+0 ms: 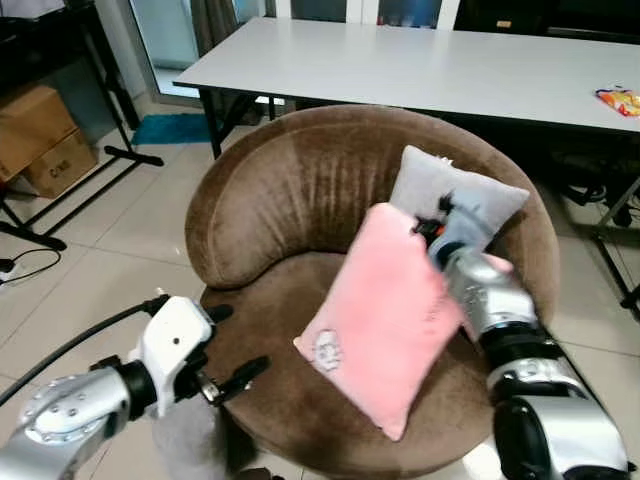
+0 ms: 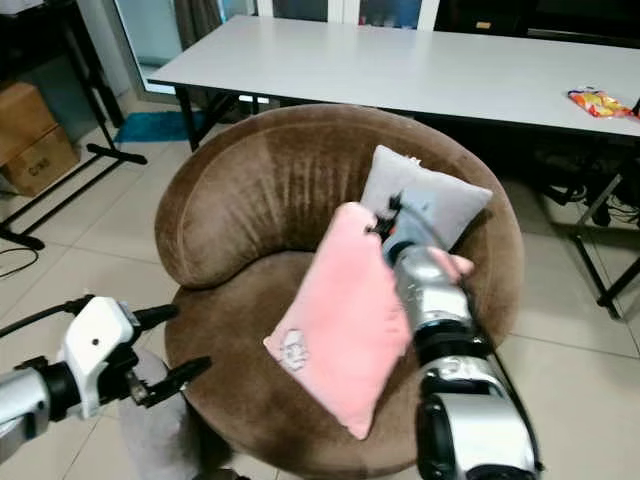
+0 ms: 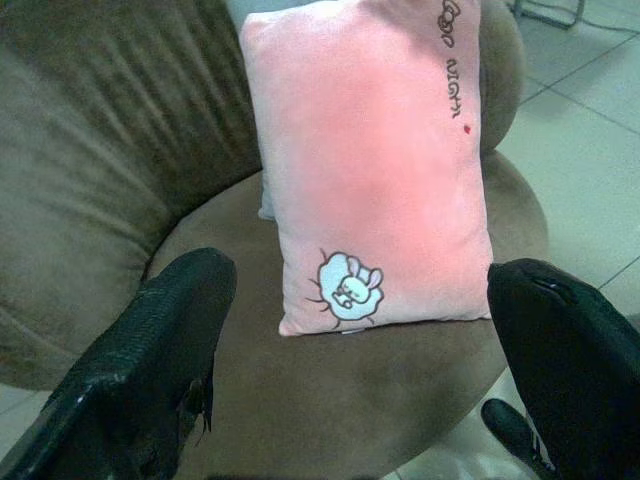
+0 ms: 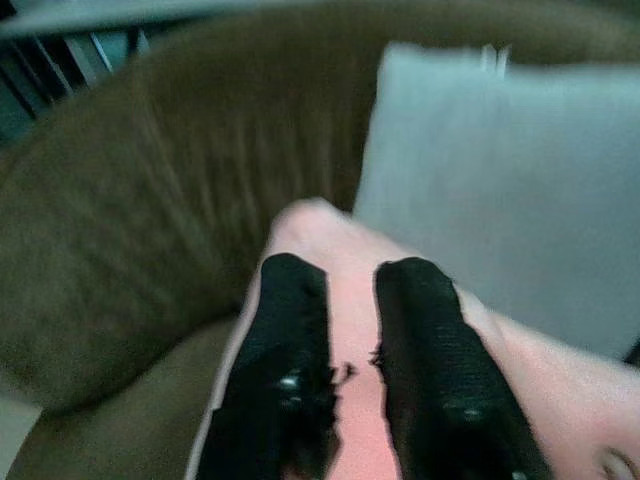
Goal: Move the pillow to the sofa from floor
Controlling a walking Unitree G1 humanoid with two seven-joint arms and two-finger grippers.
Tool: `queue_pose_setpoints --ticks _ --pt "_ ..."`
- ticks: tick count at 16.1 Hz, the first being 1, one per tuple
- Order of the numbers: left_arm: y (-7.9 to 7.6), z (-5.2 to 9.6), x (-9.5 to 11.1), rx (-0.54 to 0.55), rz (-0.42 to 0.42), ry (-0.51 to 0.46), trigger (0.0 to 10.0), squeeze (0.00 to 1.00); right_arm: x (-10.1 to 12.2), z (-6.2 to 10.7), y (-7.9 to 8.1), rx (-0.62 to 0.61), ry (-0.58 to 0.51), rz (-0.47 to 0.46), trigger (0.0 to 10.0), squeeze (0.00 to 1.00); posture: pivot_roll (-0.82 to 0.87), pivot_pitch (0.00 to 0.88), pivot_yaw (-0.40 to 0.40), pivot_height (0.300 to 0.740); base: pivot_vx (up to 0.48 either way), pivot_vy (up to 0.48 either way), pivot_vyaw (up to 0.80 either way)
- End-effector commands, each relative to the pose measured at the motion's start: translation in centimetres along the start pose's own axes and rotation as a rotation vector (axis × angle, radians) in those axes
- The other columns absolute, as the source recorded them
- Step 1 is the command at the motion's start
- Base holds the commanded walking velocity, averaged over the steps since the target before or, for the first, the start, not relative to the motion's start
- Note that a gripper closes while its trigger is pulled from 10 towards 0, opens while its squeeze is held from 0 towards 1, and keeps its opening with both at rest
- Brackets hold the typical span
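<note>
A pink pillow [image 1: 390, 310] with a small sheep picture stands tilted over the seat of the round brown sofa chair [image 1: 290, 190]. My right gripper [image 4: 350, 330] is partly open by the pillow's upper edge, its two black fingers [image 4: 290, 350] apart over the pink cloth. Behind it a grey pillow [image 1: 470, 190] leans against the backrest. My left gripper [image 1: 225, 345] hangs open at the chair's front left edge, apart from the pink pillow [image 3: 370, 170], with nothing between its fingers [image 3: 150, 370].
A long white table [image 1: 430, 65] stands behind the chair, with a snack packet [image 1: 620, 100] at its right end. Cardboard boxes [image 1: 40, 135] and a black stand are at the left. A cable [image 1: 30, 265] lies on the tiled floor.
</note>
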State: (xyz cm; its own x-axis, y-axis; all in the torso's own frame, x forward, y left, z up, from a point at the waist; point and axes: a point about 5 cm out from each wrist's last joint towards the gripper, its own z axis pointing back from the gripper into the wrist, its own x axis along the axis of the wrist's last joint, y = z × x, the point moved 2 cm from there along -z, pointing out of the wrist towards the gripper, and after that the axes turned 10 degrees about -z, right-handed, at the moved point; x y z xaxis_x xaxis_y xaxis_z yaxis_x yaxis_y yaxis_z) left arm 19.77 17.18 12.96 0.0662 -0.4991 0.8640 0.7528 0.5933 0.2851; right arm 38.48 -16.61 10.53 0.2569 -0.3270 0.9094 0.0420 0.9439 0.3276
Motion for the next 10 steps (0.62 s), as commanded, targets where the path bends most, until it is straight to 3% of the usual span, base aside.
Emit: queue_pose_setpoints --ticks 1,2,5,6,8,10 --pt "0.2 -0.4 0.3 0.024 -0.019 -0.015 10.0 0.00 1.2 0.5 -0.4 0.007 -0.058 0.019 10.0 1.00 0.03 0.000 0.028 0.740 0.000 0.000 0.00" --pt "0.7 -0.8 0.8 0.114 -0.022 -0.047 10.0 0.00 3.1 1.9 -1.5 -0.044 -0.192 0.094 10.0 0.00 0.02 0.000 0.029 0.740 0.000 0.000 0.00" --pt "2.1 -1.1 0.6 0.345 -0.018 -0.032 10.0 0.00 3.4 5.9 -0.1 0.075 -0.217 0.061 10.0 0.00 0.00 0.000 0.007 0.740 0.000 0.000 0.00" --pt "2.3 -1.1 0.5 0.374 -0.020 -0.029 10.0 0.00 3.3 6.5 0.1 0.084 -0.218 0.059 10.0 0.00 0.00 0.000 0.005 0.740 0.000 0.000 0.00" --pt "2.5 -0.7 0.5 0.460 0.014 -0.038 10.0 0.00 1.8 9.5 1.6 0.089 -0.203 0.025 10.0 0.00 0.00 0.000 -0.014 0.740 0.000 0.000 0.00" --pt "2.6 -0.5 0.3 0.510 0.025 -0.032 10.0 0.00 1.0 11.3 3.2 0.157 -0.200 -0.002 10.0 0.00 0.00 0.000 -0.018 0.740 0.000 0.330 0.00"
